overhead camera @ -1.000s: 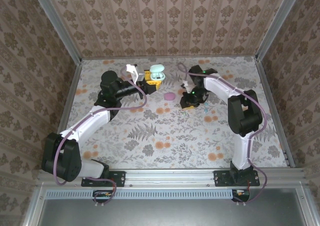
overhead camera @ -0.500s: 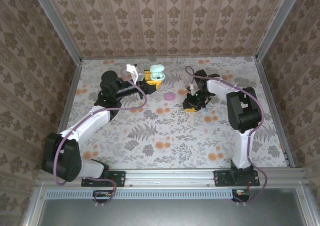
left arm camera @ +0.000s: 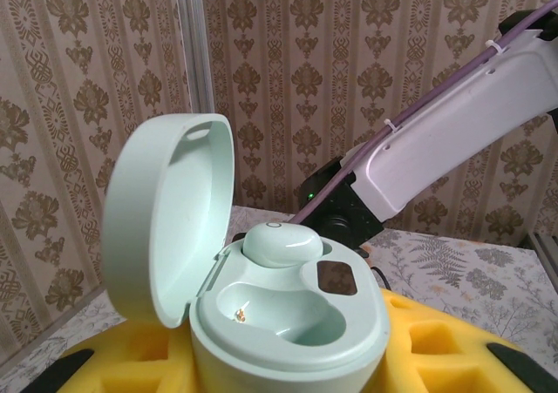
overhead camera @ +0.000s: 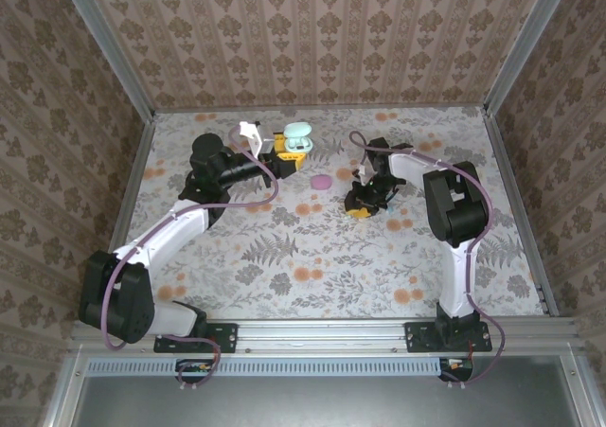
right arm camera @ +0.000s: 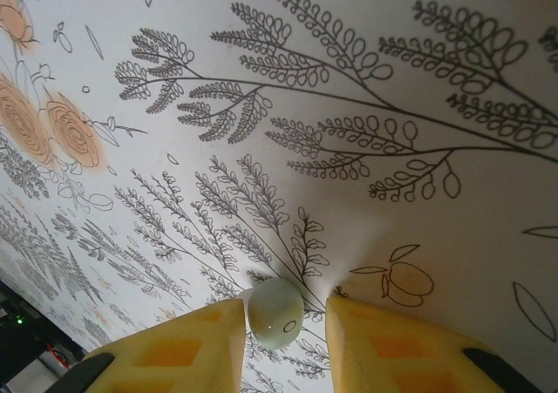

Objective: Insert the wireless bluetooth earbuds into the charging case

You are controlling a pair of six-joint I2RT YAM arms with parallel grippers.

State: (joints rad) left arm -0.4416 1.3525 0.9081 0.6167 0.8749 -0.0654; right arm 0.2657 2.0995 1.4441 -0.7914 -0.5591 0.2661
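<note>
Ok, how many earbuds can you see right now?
2. One earbud sits in the open mint charging case held by the left gripper. The other earbud lies on the table between the fingers of the right gripper. None seem hidden; the case's second slot is empty.

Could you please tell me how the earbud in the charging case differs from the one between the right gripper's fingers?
The seated earbud rests in a well of the open charging case; the loose earbud lies on the table. The seated earbud is ringed by the case's rim; the loose earbud sits between the yellow fingers of the right gripper, a gap on one side. Both are pale mint.
</note>
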